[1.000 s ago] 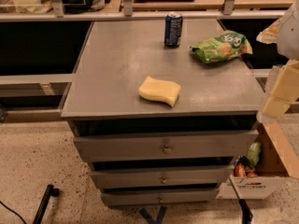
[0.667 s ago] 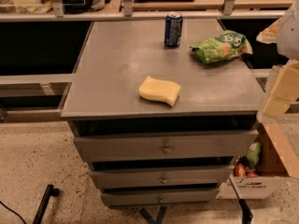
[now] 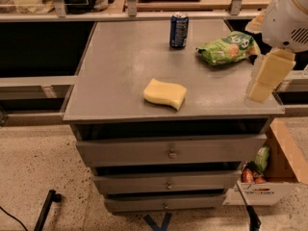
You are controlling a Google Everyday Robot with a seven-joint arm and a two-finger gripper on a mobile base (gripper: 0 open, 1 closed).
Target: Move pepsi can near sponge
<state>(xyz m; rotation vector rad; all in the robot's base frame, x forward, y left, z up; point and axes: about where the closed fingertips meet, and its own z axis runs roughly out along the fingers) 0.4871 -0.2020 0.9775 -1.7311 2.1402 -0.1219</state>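
We see the end effector (image 3: 262, 83) over the worktop's (image 3: 120, 95) right-front corner, its arm (image 3: 288, 13) cut off at pic's top-right. Box (image 3: 284, 177) cut by right edge, contents unclear. Pepsi can (image 3: 179, 30) logo too blurry to read.

White rounded arm (image 3: 288, 16), cream blocky end effector (image 3: 263, 81) at right edge.

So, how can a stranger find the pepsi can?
On the grey cabinet top, look to the far edge, away from the gripper at the right side. The pepsi can stands upright there, the only dark blue cylinder, left of the green snack bag and behind the sponge.
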